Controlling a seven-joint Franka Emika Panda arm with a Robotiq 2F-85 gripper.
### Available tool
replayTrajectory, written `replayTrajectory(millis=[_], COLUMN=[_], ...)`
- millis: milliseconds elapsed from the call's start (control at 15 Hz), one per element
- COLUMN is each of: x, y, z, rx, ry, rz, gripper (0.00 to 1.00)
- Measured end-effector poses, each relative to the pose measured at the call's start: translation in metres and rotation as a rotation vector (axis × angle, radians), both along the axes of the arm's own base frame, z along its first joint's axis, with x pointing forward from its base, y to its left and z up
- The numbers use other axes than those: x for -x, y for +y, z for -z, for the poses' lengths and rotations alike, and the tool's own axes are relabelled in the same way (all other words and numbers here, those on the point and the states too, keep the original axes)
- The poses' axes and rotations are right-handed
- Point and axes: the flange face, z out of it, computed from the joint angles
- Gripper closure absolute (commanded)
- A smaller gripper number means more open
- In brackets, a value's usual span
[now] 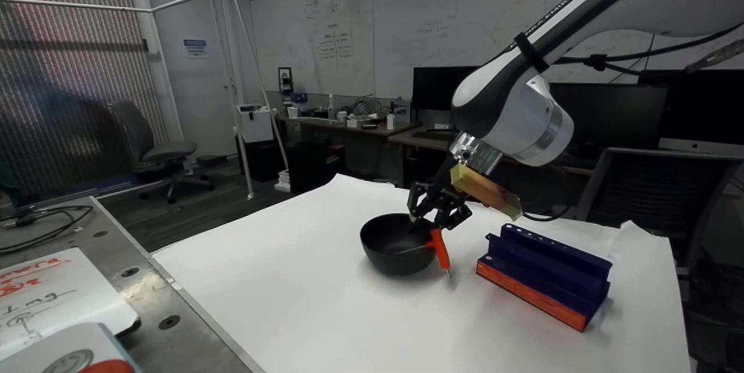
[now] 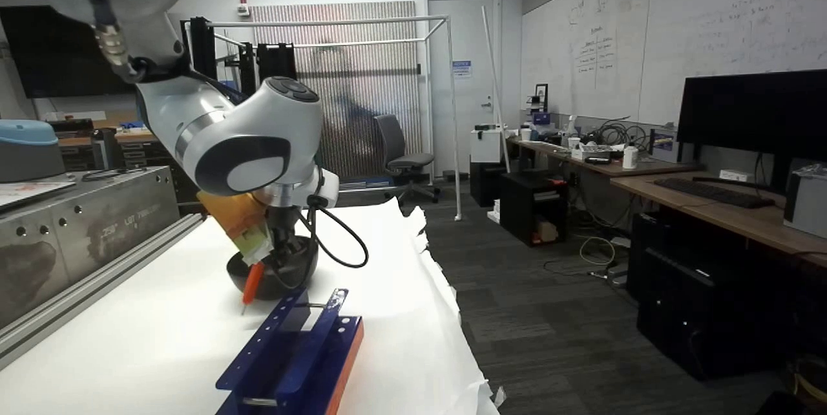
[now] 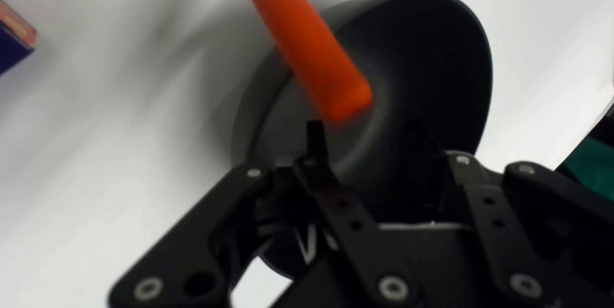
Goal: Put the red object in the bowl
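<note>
The red object is a tool with a red-orange handle and thin metal shafts. It leans across the near rim of the black bowl in an exterior view. One shaft reaches into the bowl; the handle's other end and a metal tip hang outside. The handle also shows in an exterior view and, blurred, in the wrist view, crossing the bowl's edge. My gripper is low over the bowl. In the wrist view its fingers stand apart. I cannot tell whether a finger touches the handle.
A blue ridged block with an orange-red base stands beside the bowl, and its corner shows in the wrist view. A metal slab borders the white-covered table. A chair and monitors stand behind the table.
</note>
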Motion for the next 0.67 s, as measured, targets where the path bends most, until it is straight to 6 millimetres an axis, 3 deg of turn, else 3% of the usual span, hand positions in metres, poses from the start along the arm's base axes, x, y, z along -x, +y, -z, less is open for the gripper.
replayTrajectory(millis=[200, 400, 667], x=[-0.004, -0.006, 0.006], y=[0.0, 0.008, 0.028], z=[-0.005, -0.024, -0.084], rx=[-0.003, 0.007, 0.063], ry=[-0.013, -0.034, 0.012], rz=[-0.014, -0.054, -0.174], gripper=[0.02, 0.0, 0.0])
